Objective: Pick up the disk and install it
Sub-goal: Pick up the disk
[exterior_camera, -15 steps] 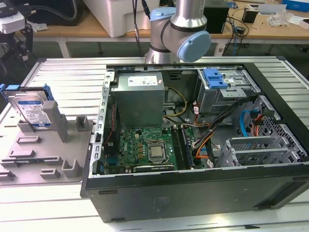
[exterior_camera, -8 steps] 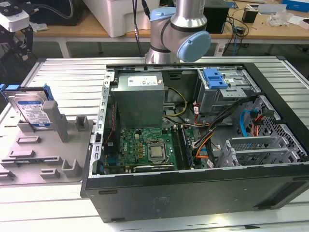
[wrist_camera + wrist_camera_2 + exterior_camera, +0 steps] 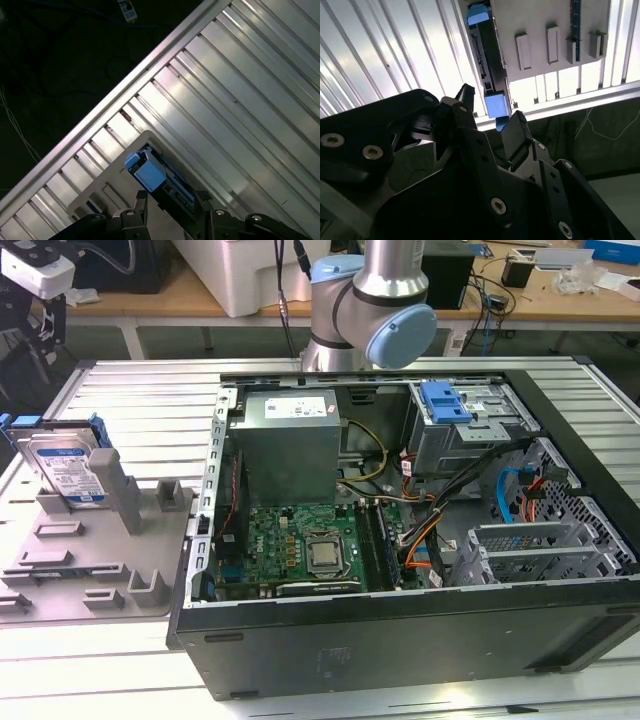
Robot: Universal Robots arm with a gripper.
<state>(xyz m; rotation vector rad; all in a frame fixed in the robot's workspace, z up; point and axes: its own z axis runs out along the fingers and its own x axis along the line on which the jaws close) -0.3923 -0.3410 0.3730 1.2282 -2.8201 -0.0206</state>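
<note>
The ribbed metal table [image 3: 120, 380] is carrying the computer case and the disk's holder in the exterior view. An open black computer case [image 3: 400, 640] is lying on its side and taking up most of that view's right. The grey arm [image 3: 385, 300] is rising behind the case at the far edge. A flat grey holder [image 3: 90, 560] is sitting on the table at the exterior view's left, just beside the case. The disk [image 3: 68, 468] is standing on edge in this holder, leaning slightly, with its blue bracket framing the silver body. In both wrist views the claw [image 3: 491, 107] is hovering above the disk's upper edge [image 3: 150, 172]. Its two black fingers [image 3: 517, 127] are standing spread apart, one to each side of the blue bracket end, and are gripping nothing.
</note>
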